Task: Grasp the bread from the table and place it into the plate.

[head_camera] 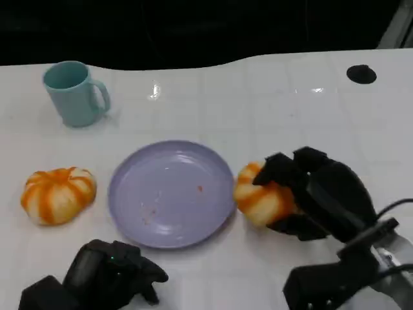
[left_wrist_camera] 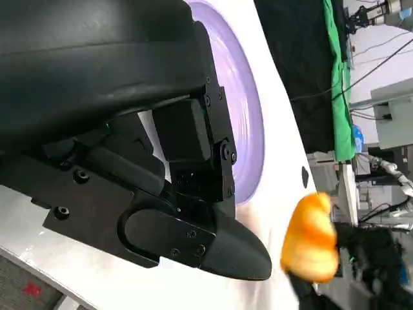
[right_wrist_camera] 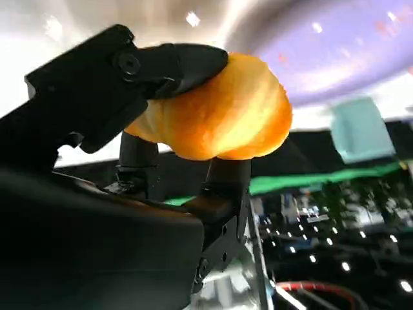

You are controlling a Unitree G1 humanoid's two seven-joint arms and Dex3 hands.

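Right robot hand [head_camera: 308, 194] grips the bread [head_camera: 261, 197], fingers wrapped over it, just right of the purple plate [head_camera: 171, 194] on the white desk [head_camera: 258, 97]. Left robot hand [head_camera: 113, 271] rests near the plate's near edge, fingers curled on nothing. Second bread [head_camera: 58, 195] lies left.

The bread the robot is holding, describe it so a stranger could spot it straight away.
Find the purple plate mid-table. Just past its rim, on the side away from the teal mug, the right hand grips an orange-striped bread. The other bread lies untouched across the plate.
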